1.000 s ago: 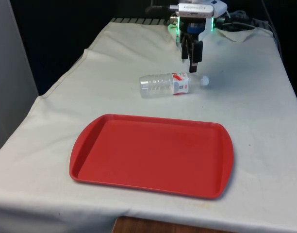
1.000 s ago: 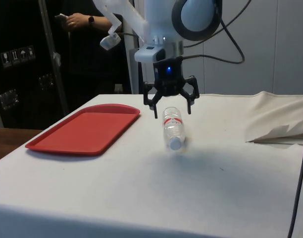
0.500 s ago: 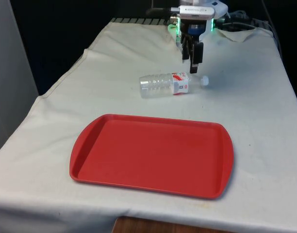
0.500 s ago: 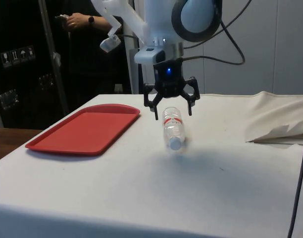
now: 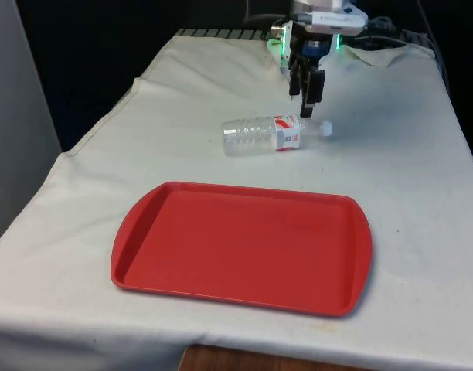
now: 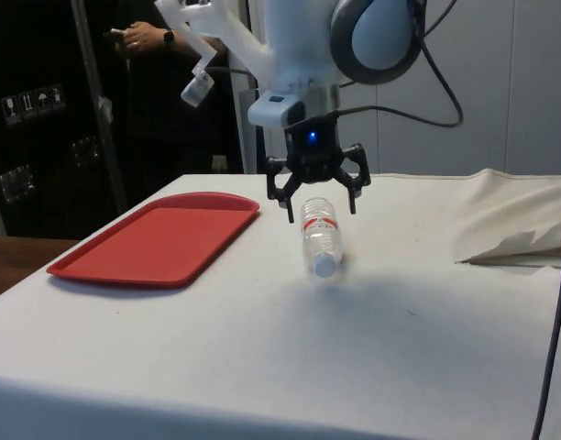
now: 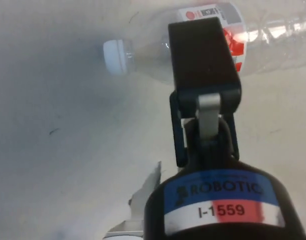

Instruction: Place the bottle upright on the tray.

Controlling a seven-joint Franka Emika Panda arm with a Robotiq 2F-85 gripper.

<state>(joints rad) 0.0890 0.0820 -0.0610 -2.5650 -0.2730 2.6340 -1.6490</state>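
A clear plastic bottle [image 5: 261,134] with a red-and-white label and a white cap lies on its side on the white cloth, beyond the tray's far edge. In the side view the bottle [image 6: 319,240] points its cap toward the camera. My gripper [image 5: 307,99] hangs just above the bottle's cap end, open, with its fingers spread to either side of the bottle [image 6: 321,214] and not touching it. The red tray [image 5: 182,267] lies flat near the table's front edge. In the wrist view one black finger [image 7: 203,55] crosses in front of the bottle [image 7: 148,52].
A fold of rumpled cloth [image 6: 514,246] lies at the side view's right. A person's hand [image 6: 138,37] shows behind the table in the side view. The red tray [image 6: 157,240] sits at the side view's left.
The arm's upper links have shifted slightly and the gripper has stayed at the same height over the bottle. The bottle and tray have not moved.
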